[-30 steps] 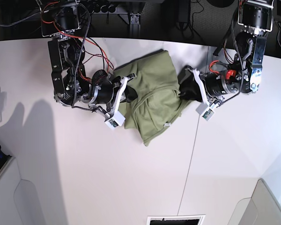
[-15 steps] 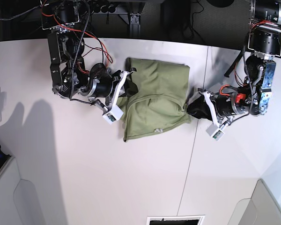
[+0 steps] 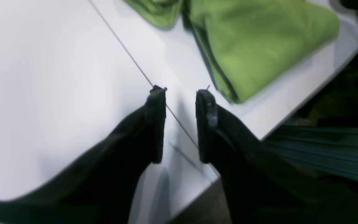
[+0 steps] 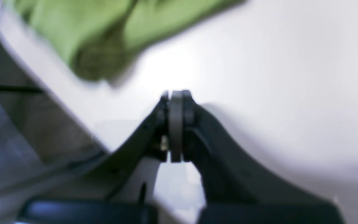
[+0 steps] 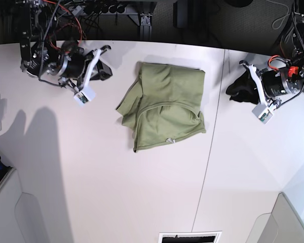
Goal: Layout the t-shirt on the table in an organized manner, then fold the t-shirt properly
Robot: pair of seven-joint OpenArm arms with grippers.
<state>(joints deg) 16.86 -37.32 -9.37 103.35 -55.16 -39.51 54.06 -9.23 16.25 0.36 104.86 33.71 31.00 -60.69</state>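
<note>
The t-shirt [image 5: 164, 106] is seen at upper centre, between 2 grippers. The left gripper [image 5: 236, 90], parted and empty, is placed at its right. The right gripper [image 5: 104, 71], clenched on nothing, is found upper left.

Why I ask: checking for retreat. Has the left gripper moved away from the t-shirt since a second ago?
Yes. The left gripper has pulled back from the t-shirt, across the table's seam line toward the base view's right.
</note>
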